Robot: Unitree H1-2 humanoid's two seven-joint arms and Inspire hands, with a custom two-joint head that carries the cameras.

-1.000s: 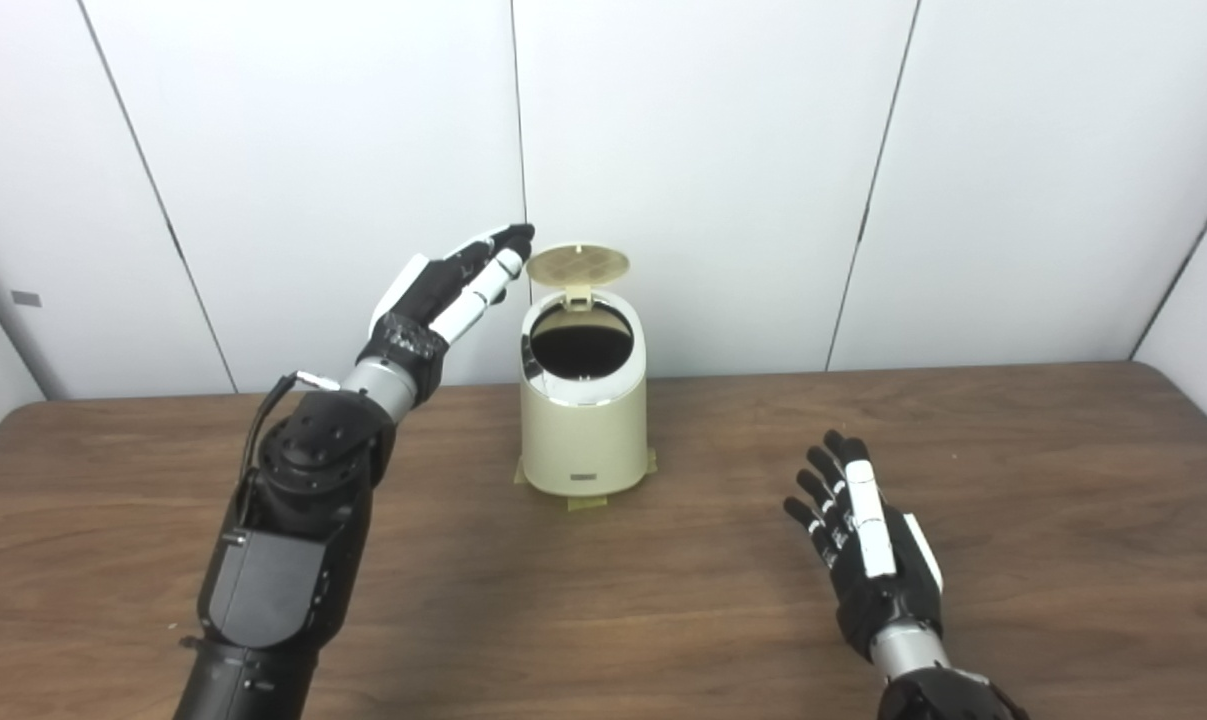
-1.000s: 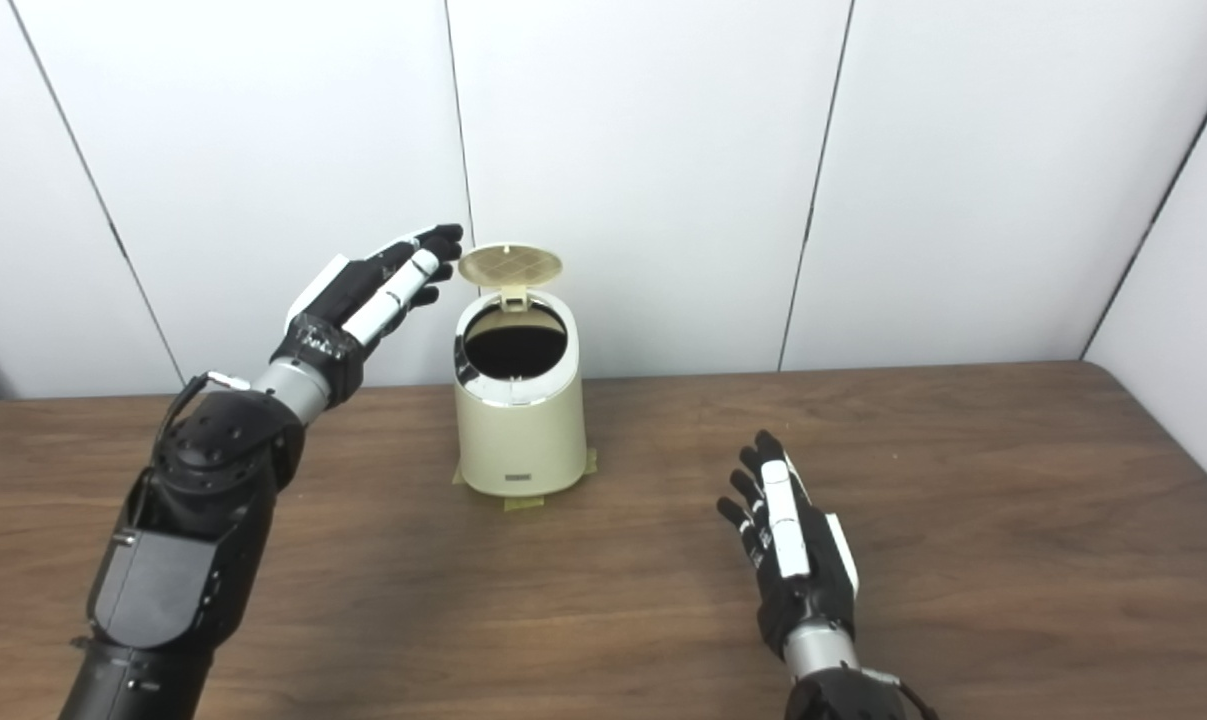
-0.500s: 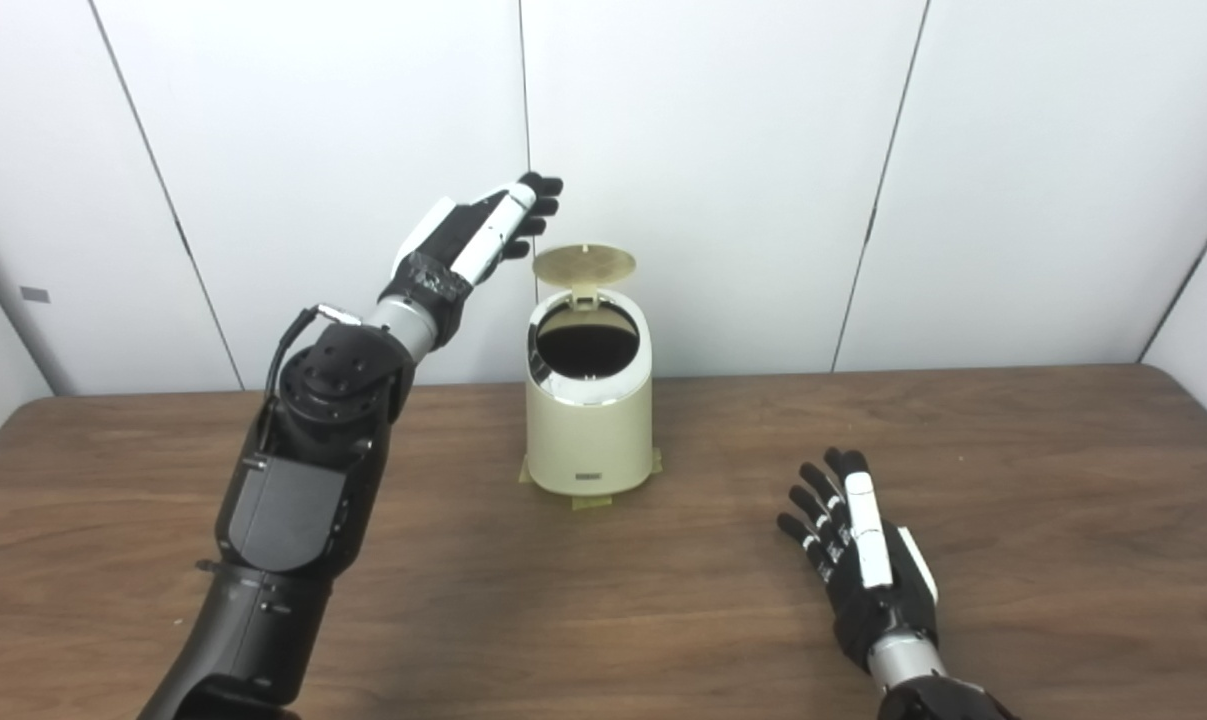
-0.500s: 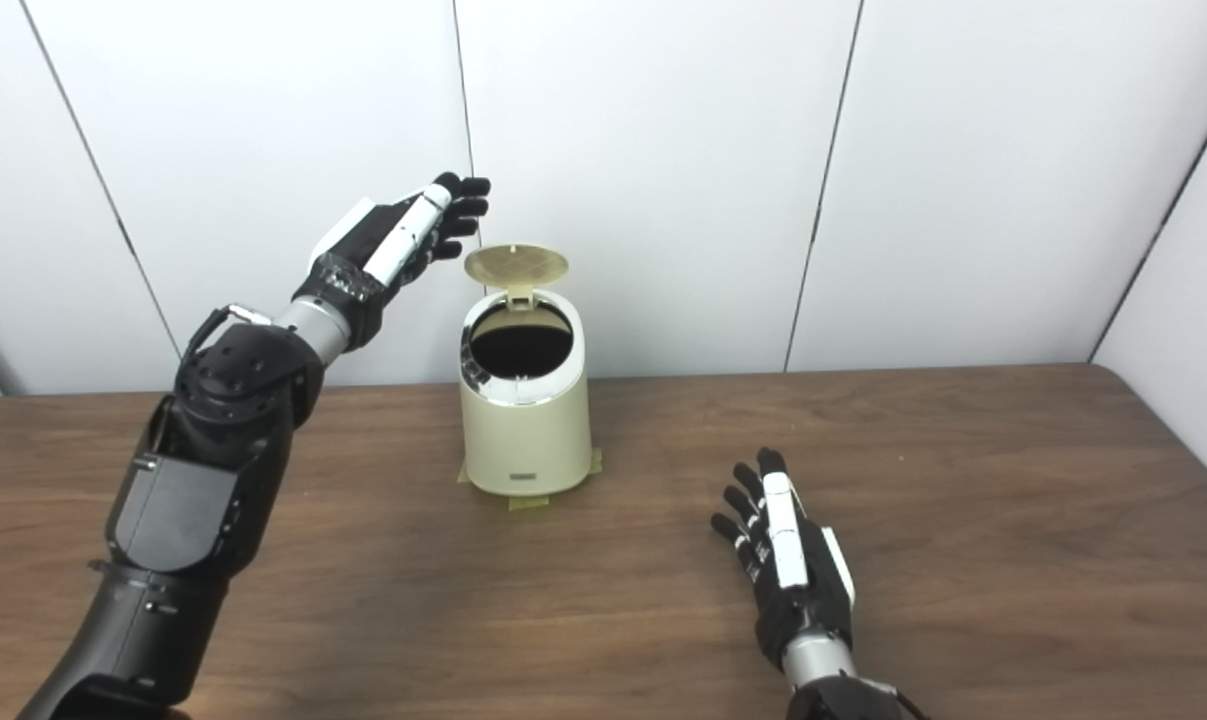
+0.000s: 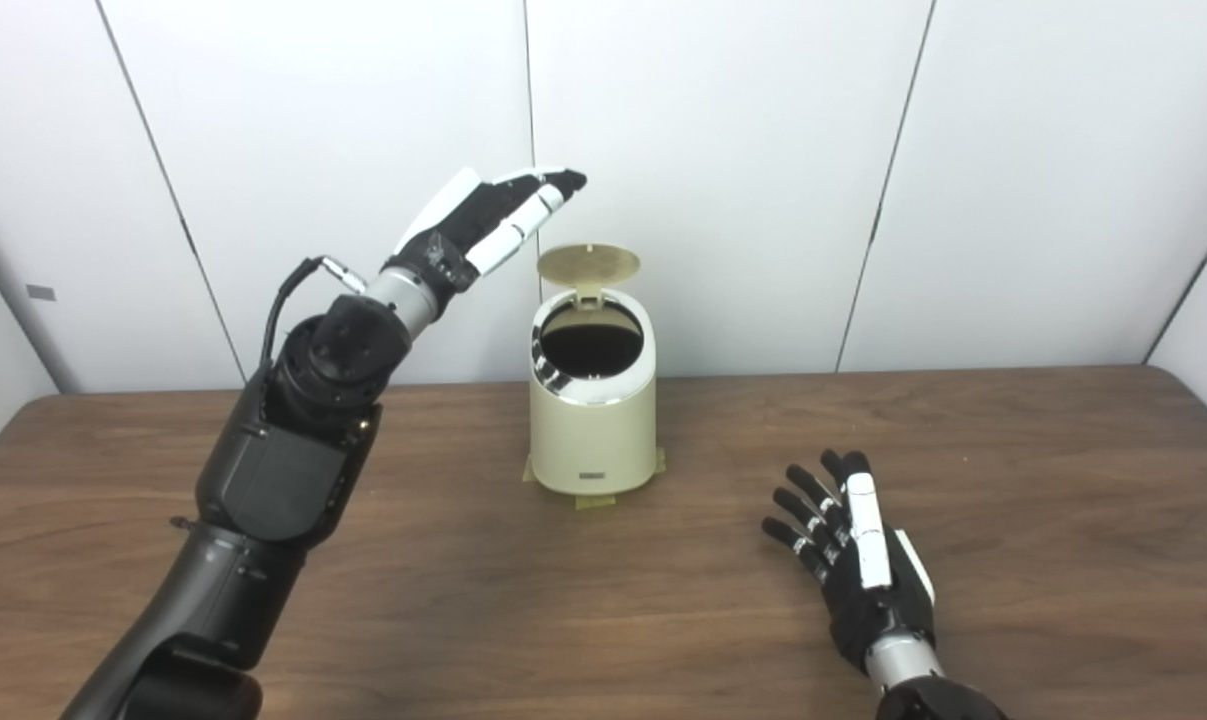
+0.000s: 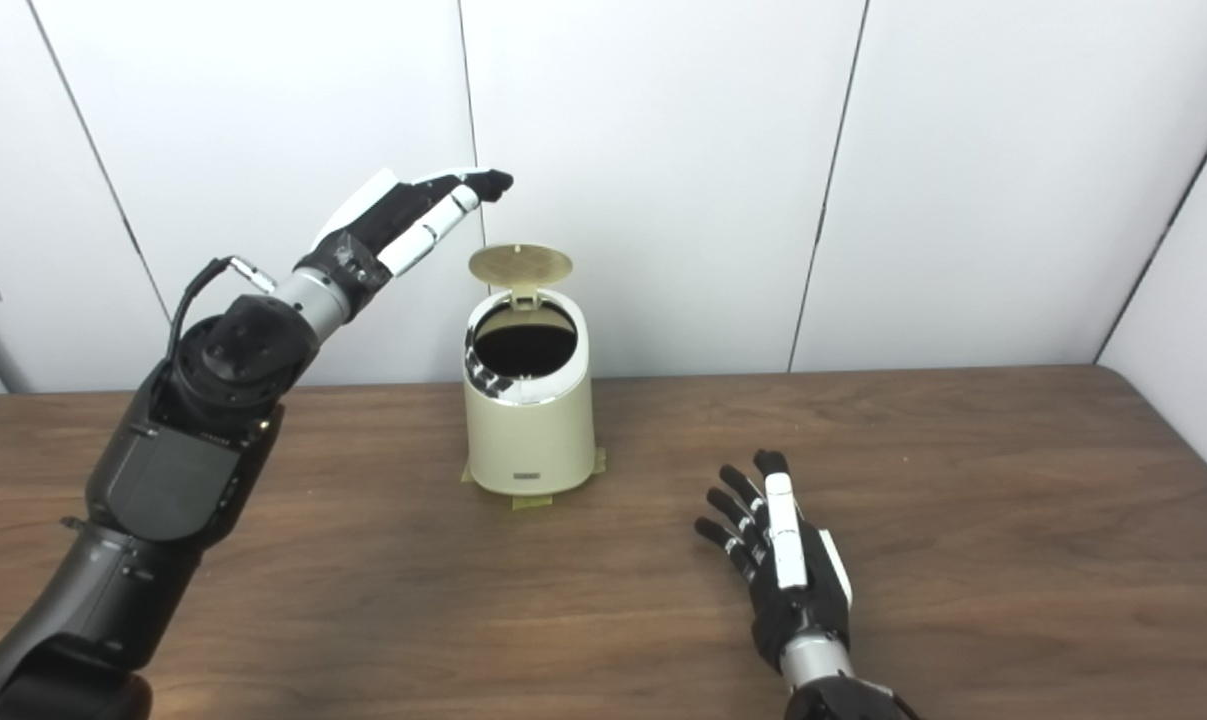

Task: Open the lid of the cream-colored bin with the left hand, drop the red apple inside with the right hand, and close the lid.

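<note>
Fingers straight and holding nothing, the left robot hand [image 5: 483,215] hangs above and left of the raised lid [image 5: 588,264] — placed, I judge, to close it. The cream-colored bin [image 5: 593,400] stands toward the bench's [image 5: 1013,450] far edge; no apple shows. The right robot hand [image 5: 858,560] hovers splayed, empty, near the front edge.

No readable text, brand, number or sign is found in either view. A small dark label [image 5: 590,475] is seen low on the front wall of the cream-colored bin [image 5: 592,420], but it is too small and blurred for any characters to be made out. A small grey plate [image 5: 40,293] is mounted on the wall panel at far left; nothing legible is shown on it.
</note>
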